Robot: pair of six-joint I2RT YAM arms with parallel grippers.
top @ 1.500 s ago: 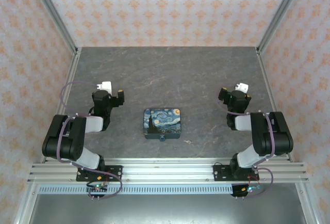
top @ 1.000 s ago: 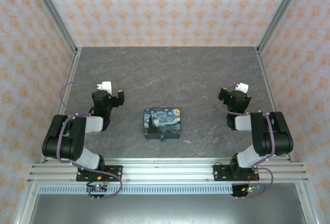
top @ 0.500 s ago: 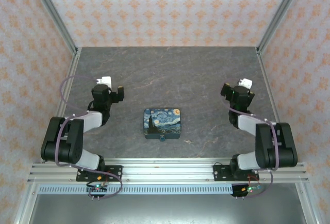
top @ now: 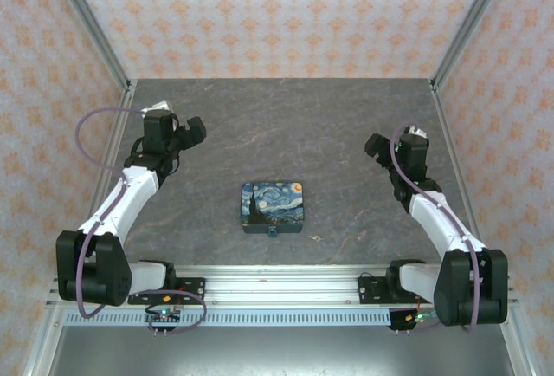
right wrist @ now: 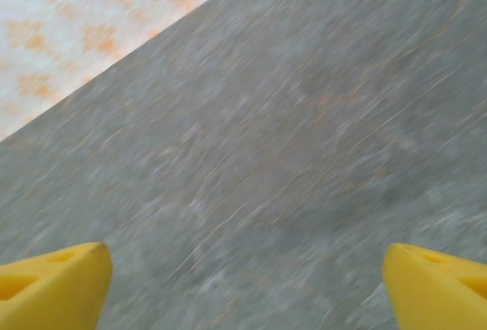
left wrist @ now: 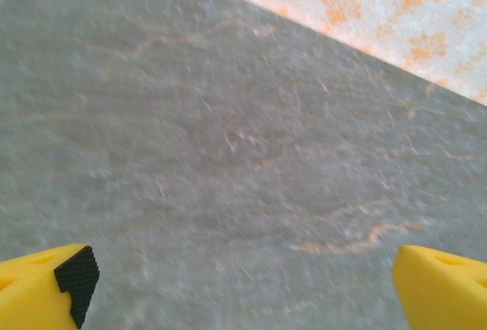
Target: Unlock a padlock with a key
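Sitting just beside the painted box [top: 273, 206] — a tiny dark-teal padlock [top: 273, 231]; left fingers [left wrist: 46, 292] and right fingers [right wrist: 53, 288] spread wide.

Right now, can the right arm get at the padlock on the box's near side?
Probably yes. The padlock sits exposed at the box's near edge, and only bare table lies between it and the open right tool. It is a tiny target, though.

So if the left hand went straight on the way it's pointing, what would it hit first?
Most likely the bare grey table, short of the patterned wall. No object lies ahead of the left hand in its own camera, though depth is hard to judge.
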